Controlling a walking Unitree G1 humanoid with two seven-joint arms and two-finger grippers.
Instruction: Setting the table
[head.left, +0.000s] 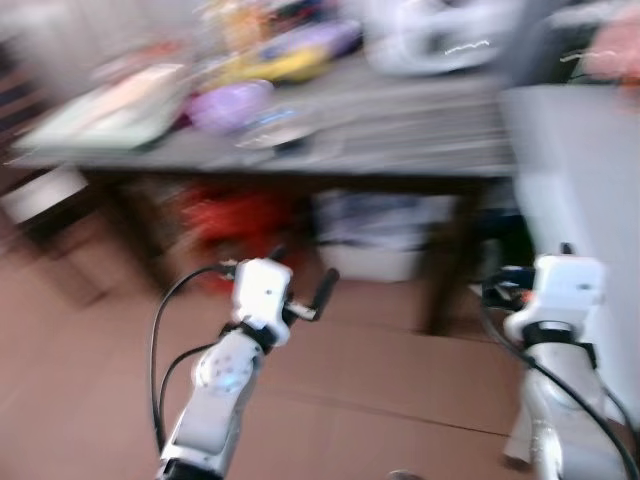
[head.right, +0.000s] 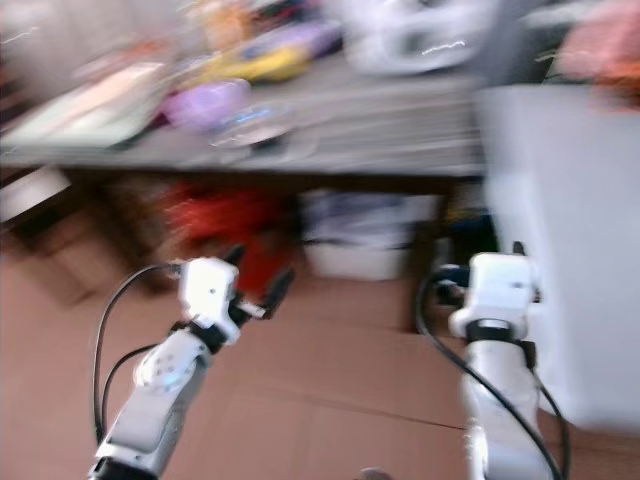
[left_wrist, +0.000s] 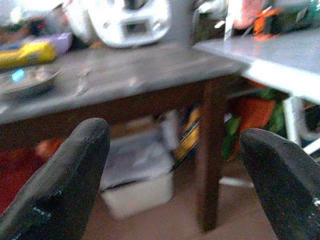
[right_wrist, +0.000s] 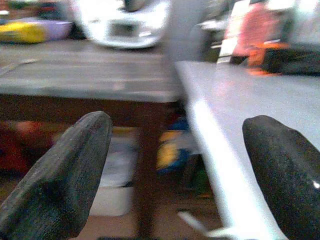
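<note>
Grey table (left_wrist: 150, 65) ahead; left hand (left_wrist: 172, 170), right hand (right_wrist: 175, 170) wide open, empty.

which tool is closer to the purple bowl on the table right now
Left. The left tool is held up before the table, below and slightly right of the purple bowl. The right tool is far off, by the white table.

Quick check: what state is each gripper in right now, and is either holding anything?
Left gripper: open, holding nothing.
Right gripper: open, holding nothing.
</note>
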